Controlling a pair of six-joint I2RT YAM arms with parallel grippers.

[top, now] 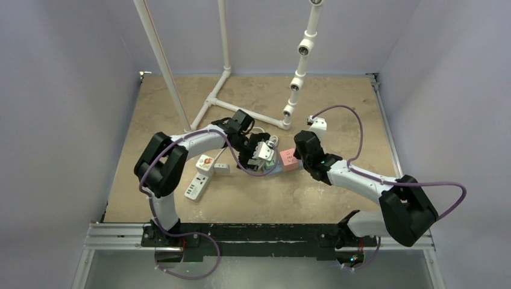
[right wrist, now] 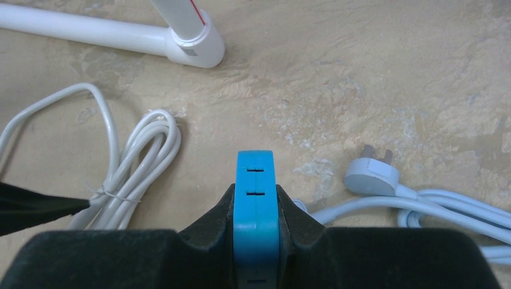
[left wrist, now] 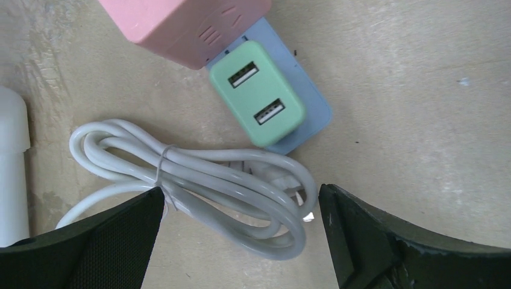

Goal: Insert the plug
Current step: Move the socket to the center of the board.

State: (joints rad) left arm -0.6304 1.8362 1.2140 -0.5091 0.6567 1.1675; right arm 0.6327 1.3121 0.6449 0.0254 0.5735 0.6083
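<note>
The top external camera sits high behind the arm bases [top: 166, 232], angled down, covering the whole table [top: 253, 198]. The left wrist camera looks straight down at close range, with the left gripper [left wrist: 241, 191] fingers in the lower corners. The right wrist camera looks low and forward, with the right gripper [right wrist: 256, 198] at bottom centre. All views share the white pipe frame [top: 241, 111] [left wrist: 12, 162] [right wrist: 193, 42].

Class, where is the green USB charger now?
Left wrist view, upper centre: green USB charger lies on a blue strip, beside the pink block, above the coiled cable.
</note>
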